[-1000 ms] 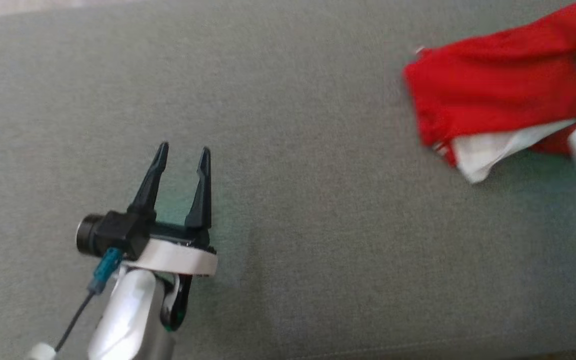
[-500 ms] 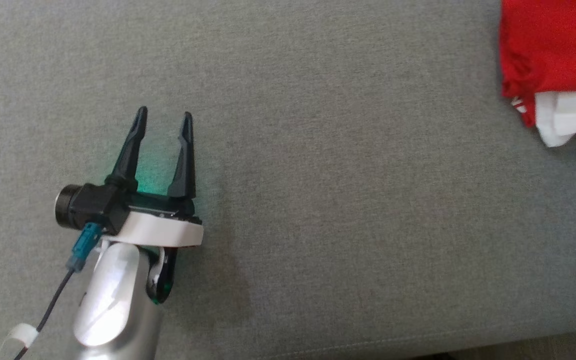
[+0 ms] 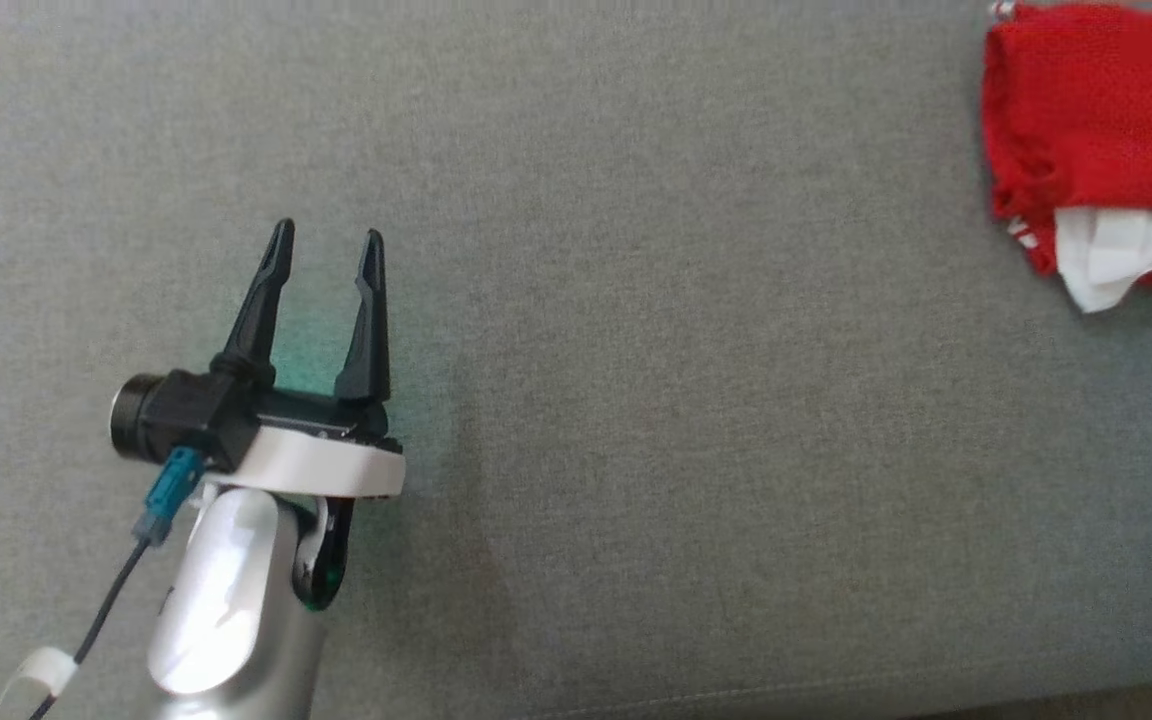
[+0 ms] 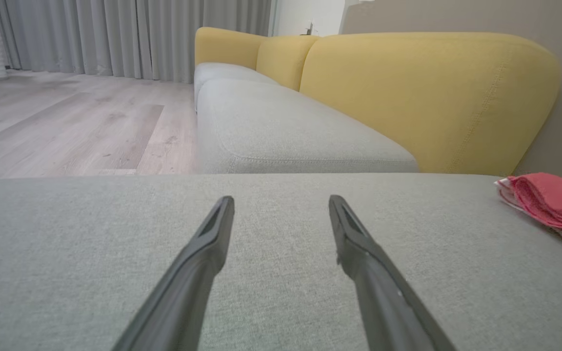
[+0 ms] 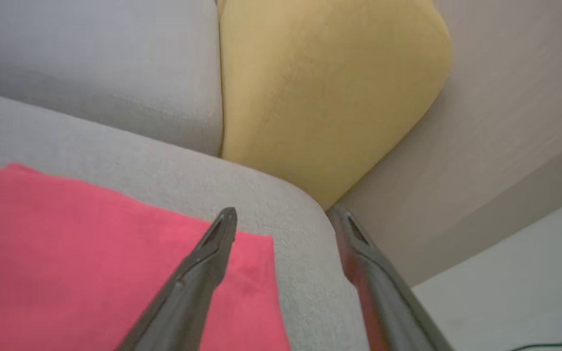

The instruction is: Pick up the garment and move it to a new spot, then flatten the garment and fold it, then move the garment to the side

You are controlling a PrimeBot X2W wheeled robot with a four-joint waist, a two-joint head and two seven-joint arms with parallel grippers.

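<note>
Since a second ago my head has swung, so the folded garment (image 3: 1086,130) now sits at the far right of the head view, and my right arm, which was at the cloth then, has let go. My right fingers (image 5: 202,265) stand wide apart with nothing between them, one over the garment's red edge and the other past the rounded corner of the seat (image 3: 636,400), beside the yellow backrest (image 5: 320,87). My left fingers (image 3: 261,310) are spread too and empty, low over the bare seat, well apart from the garment. It lies folded, red with a white layer showing at its near end, close to the seat's corner. I judge the last step, moving it to the side, is as good as done. Next I need to draw my right arm straight back, clear of the cloth, so that no finger snags the top layer and pulls the fold open
</note>
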